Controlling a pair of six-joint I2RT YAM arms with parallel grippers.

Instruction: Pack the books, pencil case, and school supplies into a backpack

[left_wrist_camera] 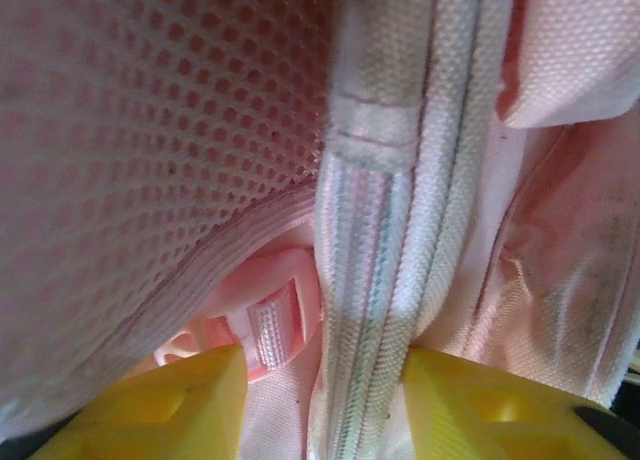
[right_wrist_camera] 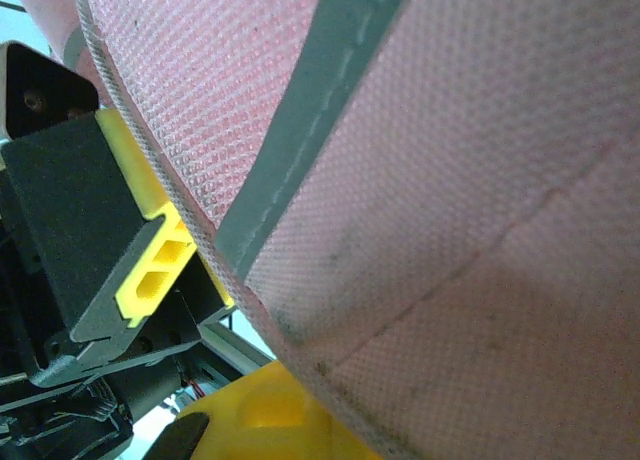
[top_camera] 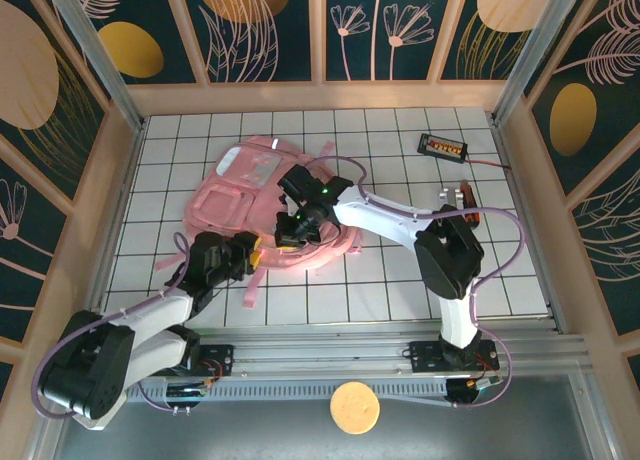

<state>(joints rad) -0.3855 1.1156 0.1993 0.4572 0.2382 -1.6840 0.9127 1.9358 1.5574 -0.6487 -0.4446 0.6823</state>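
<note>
The backpack is lying flat on the white gridded table, between the middle and the far left corner, and its straps are pointing toward the near edge. The left gripper is reaching to the near side of the backpack. In the left wrist view its yellow fingers are standing apart, and a pale zipper band is running between them, touching one of them. The right gripper is at the near side of the backpack, pressed together and pinching a fold of pink fabric that has a grey strip along it. A black gadget with orange digits is sitting near the far right corner.
</note>
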